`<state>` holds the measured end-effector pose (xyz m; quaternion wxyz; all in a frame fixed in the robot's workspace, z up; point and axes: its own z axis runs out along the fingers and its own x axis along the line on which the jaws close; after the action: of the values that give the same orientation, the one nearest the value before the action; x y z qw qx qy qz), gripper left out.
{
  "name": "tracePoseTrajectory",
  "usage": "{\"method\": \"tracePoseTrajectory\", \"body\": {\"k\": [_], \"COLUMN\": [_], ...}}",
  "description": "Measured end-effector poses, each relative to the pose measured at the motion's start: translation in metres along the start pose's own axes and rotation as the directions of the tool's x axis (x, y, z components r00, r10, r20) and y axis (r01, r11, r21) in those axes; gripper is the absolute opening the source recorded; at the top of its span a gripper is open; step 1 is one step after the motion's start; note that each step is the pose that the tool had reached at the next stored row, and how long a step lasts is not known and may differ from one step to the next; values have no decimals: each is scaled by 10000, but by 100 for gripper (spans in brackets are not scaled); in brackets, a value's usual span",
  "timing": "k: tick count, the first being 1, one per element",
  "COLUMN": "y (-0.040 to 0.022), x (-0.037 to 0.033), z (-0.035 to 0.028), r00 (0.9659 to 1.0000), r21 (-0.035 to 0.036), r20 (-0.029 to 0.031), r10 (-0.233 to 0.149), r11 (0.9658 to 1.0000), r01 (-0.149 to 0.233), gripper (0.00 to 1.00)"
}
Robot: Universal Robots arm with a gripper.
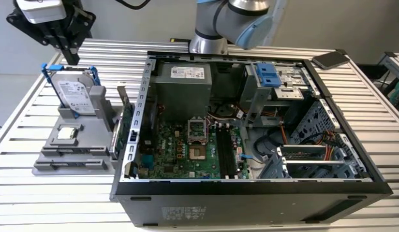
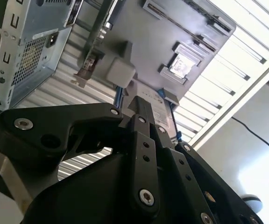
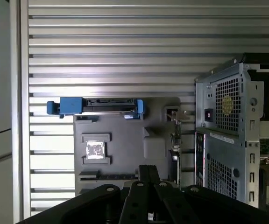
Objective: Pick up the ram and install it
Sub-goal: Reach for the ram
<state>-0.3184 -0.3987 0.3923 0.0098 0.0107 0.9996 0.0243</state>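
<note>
The open computer case (image 1: 251,193) stands on the slatted table (image 1: 31,203). Just beside it, on the exterior view's left, is a grey holder (image 1: 89,145). What seems to be the ram (image 1: 75,165) sits edge-on in the slot along its near edge. A hard drive (image 1: 77,94) stands upright at the far edge. The gripper (image 1: 71,59) hangs above the drive, jaws together, holding nothing.

Silvery arm (image 1: 209,24) with pale-blue joint cap (image 1: 254,29). Matte black pincer (image 1: 71,57), hinged link bars, silver screws (image 2: 147,197); pale block (image 1: 43,9) at its twelve o'clock in the exterior view.
</note>
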Motion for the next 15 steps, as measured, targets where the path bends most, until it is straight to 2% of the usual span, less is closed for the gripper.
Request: {"method": "tracePoseTrajectory", "body": {"k": [15], "y": [-6], "x": [252], "z": [-3], "r00": [10000], "r21": [0], "r20": [-10], "r10": [-38], "r11": [10000], "r01": [38], "gripper": [0]}}
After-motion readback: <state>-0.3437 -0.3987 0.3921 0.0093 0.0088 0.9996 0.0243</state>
